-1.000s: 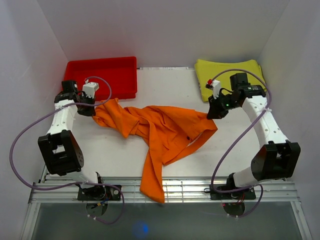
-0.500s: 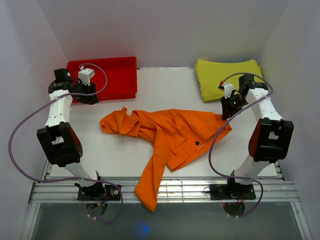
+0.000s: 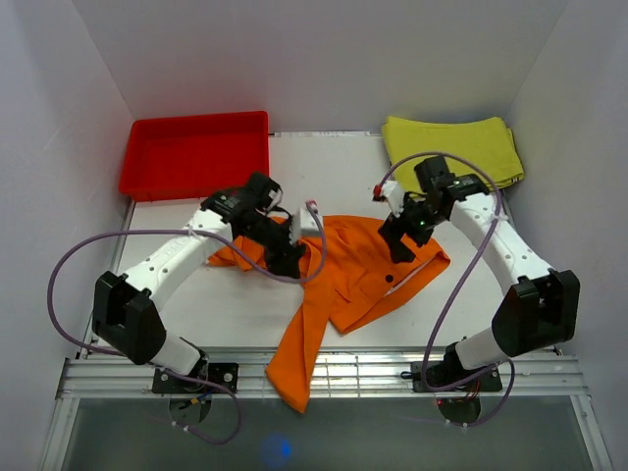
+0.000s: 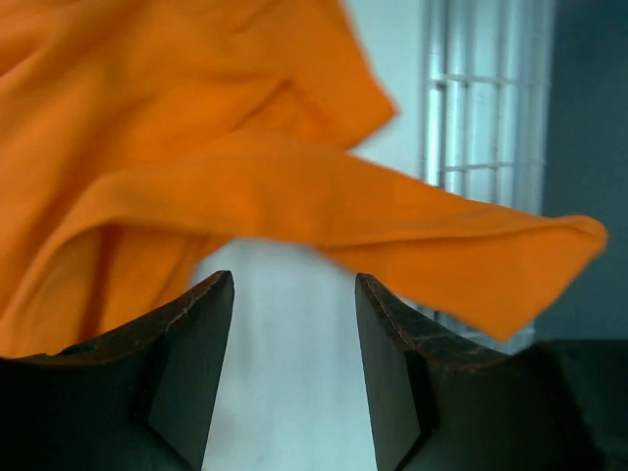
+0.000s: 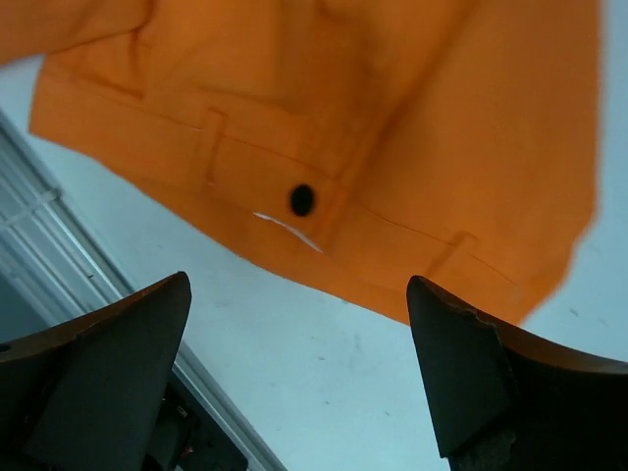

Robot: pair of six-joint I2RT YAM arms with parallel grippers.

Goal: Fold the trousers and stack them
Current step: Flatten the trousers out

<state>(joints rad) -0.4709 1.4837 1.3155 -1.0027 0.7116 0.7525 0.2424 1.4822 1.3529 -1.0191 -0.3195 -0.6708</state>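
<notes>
Orange trousers (image 3: 355, 277) let go, left fingers (image 4: 191, 373) and right fingers (image 5: 108, 383) now spread, the left ones moved inward.

White table (image 3: 334, 167) bears orange trousers (image 3: 343, 270) (one leg overhanging), red tray (image 3: 191, 157), yellow-green cloth (image 3: 461, 147).

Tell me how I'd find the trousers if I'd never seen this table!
On the white table, look at the middle, in front of the red tray and the folded yellow-green cloth. The trousers lie crumpled there, one leg hanging over the near edge. Only they are bright orange, with a dark button.
</notes>
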